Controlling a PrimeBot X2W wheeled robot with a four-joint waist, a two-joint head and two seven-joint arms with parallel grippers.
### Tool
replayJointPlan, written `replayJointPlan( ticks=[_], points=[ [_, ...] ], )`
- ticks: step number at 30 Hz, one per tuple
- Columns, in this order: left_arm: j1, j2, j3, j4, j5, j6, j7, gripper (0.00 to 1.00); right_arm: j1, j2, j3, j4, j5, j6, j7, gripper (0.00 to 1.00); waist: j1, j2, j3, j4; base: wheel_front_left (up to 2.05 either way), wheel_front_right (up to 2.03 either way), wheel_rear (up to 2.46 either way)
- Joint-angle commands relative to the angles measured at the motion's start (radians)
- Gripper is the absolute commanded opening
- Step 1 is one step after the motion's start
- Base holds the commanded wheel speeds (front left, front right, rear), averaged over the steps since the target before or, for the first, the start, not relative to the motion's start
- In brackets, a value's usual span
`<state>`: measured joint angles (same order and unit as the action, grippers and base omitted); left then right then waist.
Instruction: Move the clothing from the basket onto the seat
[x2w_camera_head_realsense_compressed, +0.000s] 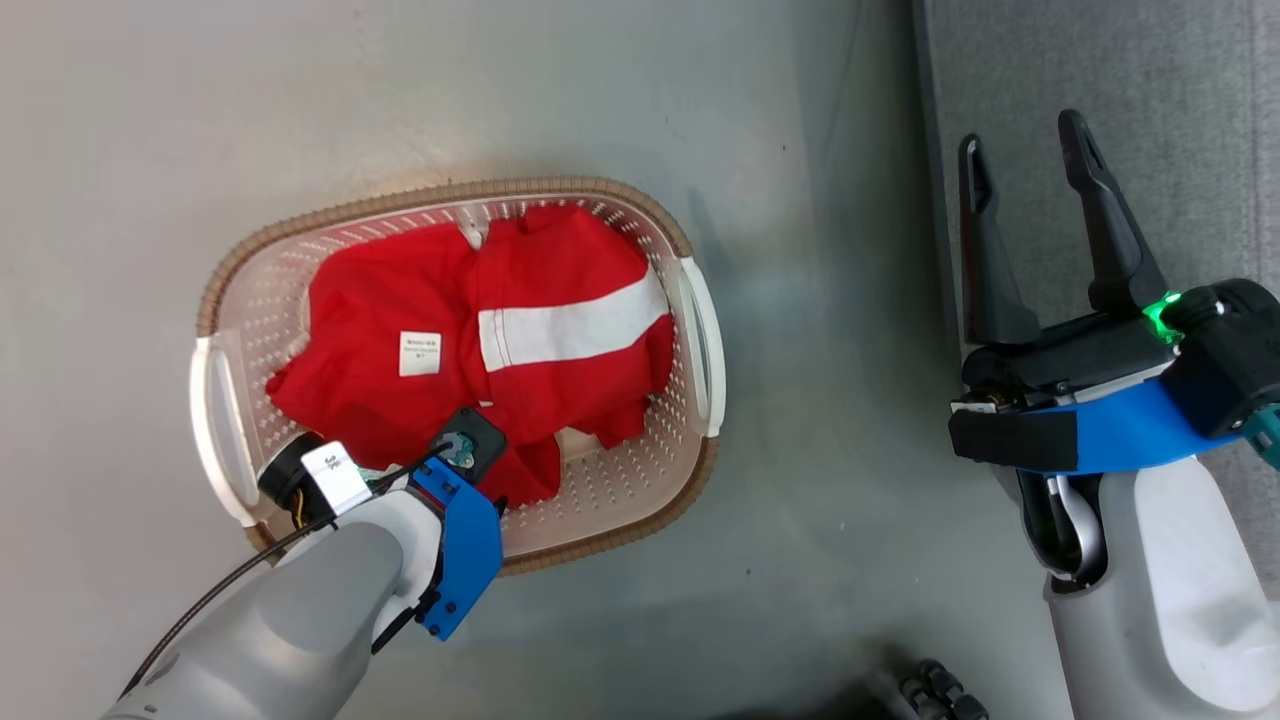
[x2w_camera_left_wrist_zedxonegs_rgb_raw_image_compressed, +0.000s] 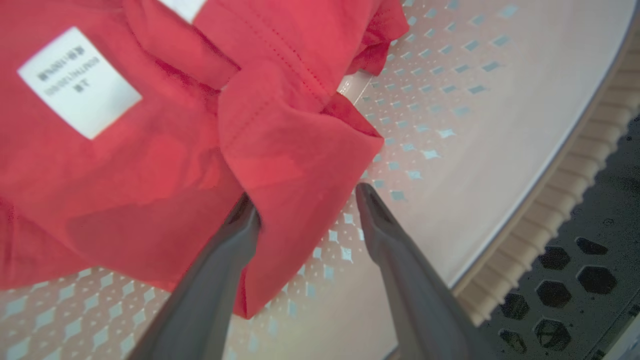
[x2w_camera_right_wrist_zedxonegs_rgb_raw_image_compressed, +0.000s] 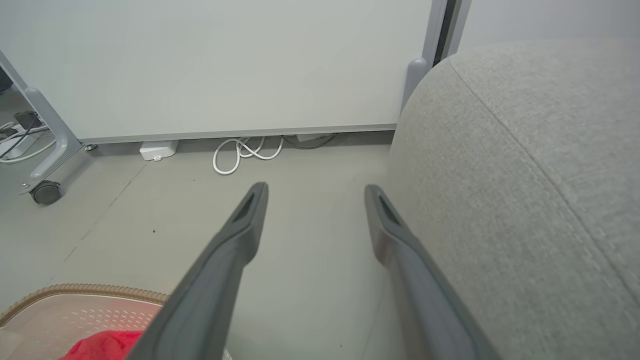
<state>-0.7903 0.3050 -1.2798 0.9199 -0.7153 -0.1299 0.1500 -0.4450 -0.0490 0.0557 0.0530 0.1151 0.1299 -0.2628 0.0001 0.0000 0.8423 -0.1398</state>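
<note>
A smooth grey floor (x2w_camera_head_realsense_compressed: 600, 80) spreads underneath. At its far edge stands a pale partition panel (x2w_camera_right_wrist_zedxonegs_rgb_raw_image_compressed: 225, 65), raised slightly off the ground. By the panel's lower edge lie a looped white cable (x2w_camera_right_wrist_zedxonegs_rgb_raw_image_compressed: 245, 152) and, to its left, a small white box (x2w_camera_right_wrist_zedxonegs_rgb_raw_image_compressed: 159, 149). Farther left, a grey frame leg (x2w_camera_right_wrist_zedxonegs_rgb_raw_image_compressed: 50, 125) ends in a dark castor wheel (x2w_camera_right_wrist_zedxonegs_rgb_raw_image_compressed: 46, 192).

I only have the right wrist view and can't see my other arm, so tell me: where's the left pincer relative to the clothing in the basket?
Observer: The left pincer is down inside the basket, a folded edge of the red clothing between its fingers.
Operator: Closed on it?
Observer: No, the jaws stand wide open, the fabric unclamped.
Operator: Any clothing out yet?
Observer: From the head view, the red pile lies wholly in the basket, a white band across its right part.
</note>
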Motion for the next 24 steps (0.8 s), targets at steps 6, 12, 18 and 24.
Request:
replayJointPlan(
  ticks=[6,12,18,24],
  points=[
    [-0.041,-0.005,-0.003,0.028,0.013,-0.001,0.025,1.0,-0.032,-0.003,0.001,-0.022,0.006,0.001,-0.003,1.0,-0.0001,0.0,0.06,-0.014,0.0,0.0,0.0],
    [-0.048,-0.017,-0.003,0.031,0.036,-0.001,0.058,1.0,-0.037,-0.003,-0.003,-0.031,0.006,0.001,-0.003,1.0,-0.0001,0.0,0.078,-0.015,0.0,0.0,0.0],
    [-0.048,-0.016,-0.003,0.017,0.074,-0.001,0.064,0.0,-0.048,-0.003,0.003,-0.025,0.009,0.001,-0.003,1.0,-0.0001,0.0,0.072,-0.015,0.0,0.0,0.0],
    [-0.042,-0.01,-0.003,0.012,0.094,-0.001,0.021,0.0,-0.042,-0.003,0.001,-0.015,0.012,0.001,-0.003,1.0,-0.0001,0.0,0.037,-0.012,0.0,0.0,0.0]
  ],
)
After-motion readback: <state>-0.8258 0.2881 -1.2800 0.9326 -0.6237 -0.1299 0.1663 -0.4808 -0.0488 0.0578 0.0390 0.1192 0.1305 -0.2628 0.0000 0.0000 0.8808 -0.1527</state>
